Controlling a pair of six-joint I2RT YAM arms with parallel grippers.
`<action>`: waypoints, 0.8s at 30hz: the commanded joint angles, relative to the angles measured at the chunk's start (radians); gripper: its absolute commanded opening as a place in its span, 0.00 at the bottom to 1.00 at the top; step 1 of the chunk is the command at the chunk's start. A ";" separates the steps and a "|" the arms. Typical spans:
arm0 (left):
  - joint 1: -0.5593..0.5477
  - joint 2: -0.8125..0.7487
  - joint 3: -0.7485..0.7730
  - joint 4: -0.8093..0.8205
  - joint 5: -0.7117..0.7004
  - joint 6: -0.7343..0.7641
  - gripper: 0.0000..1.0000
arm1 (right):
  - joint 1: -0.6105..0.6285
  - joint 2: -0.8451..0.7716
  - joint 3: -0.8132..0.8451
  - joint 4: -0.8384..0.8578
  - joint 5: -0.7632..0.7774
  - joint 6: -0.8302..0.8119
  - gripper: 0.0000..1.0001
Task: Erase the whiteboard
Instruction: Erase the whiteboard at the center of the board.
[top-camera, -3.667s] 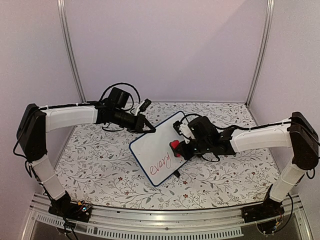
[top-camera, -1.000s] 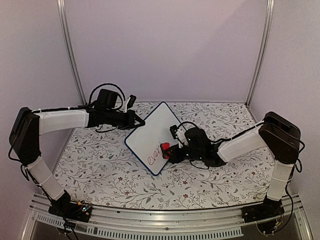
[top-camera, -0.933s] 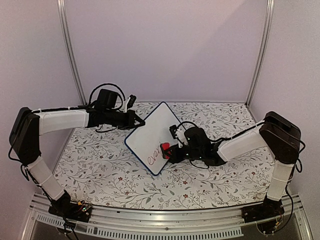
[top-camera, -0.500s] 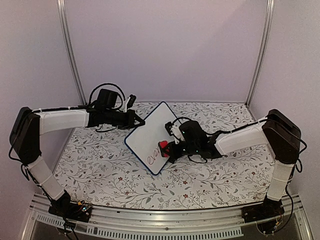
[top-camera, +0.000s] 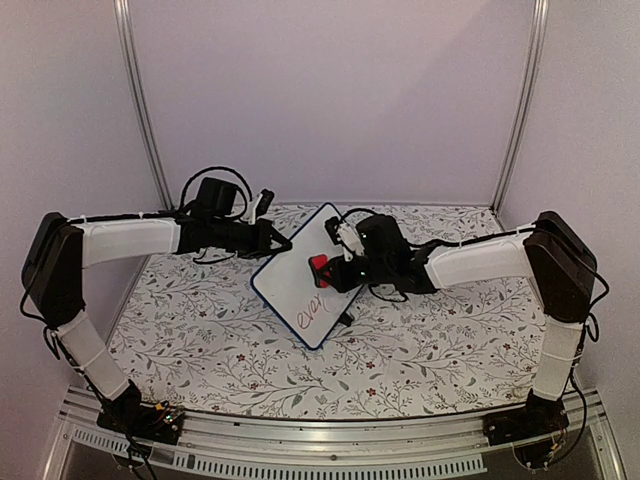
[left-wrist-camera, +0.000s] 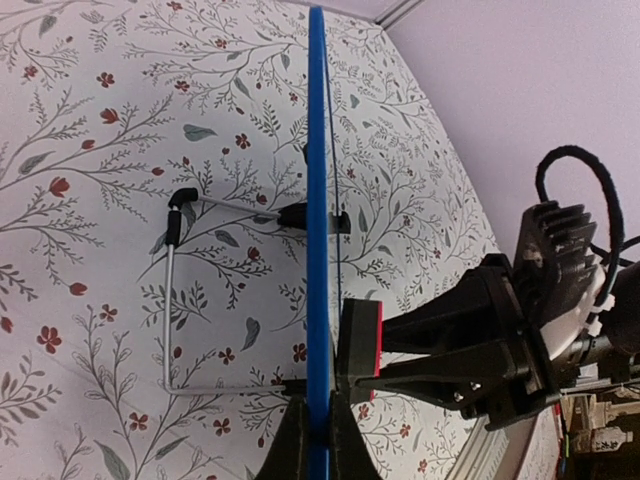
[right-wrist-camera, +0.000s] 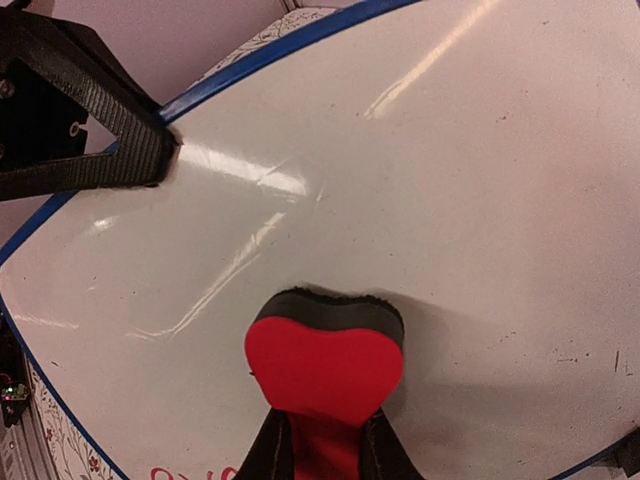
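red heart-shaped eraser (right-wrist-camera: 325, 370), pinched by right gripper (right-wrist-camera: 325, 450), presses glossy whiteboard (right-wrist-camera: 480, 200) clamped by left gripper (left-wrist-camera: 318, 445).

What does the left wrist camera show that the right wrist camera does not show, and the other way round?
Only the left wrist view: the whiteboard seen edge-on, as a thin blue line, and the wire stand on the side away from the eraser. Only the right wrist view: the white writing face, with a trace of red writing at the bottom edge of the picture. Both: the red eraser pressed against the board, held by the right gripper, and the left gripper clamped on the frame.
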 joint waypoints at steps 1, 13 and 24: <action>-0.022 0.019 0.010 -0.014 0.050 0.018 0.00 | -0.012 0.029 -0.015 -0.044 0.053 0.001 0.00; -0.022 0.013 0.010 -0.014 0.048 0.017 0.00 | -0.049 0.025 -0.072 -0.057 0.167 0.073 0.00; -0.022 0.018 0.011 -0.017 0.041 0.016 0.00 | 0.053 0.003 -0.077 -0.067 0.204 -0.052 0.00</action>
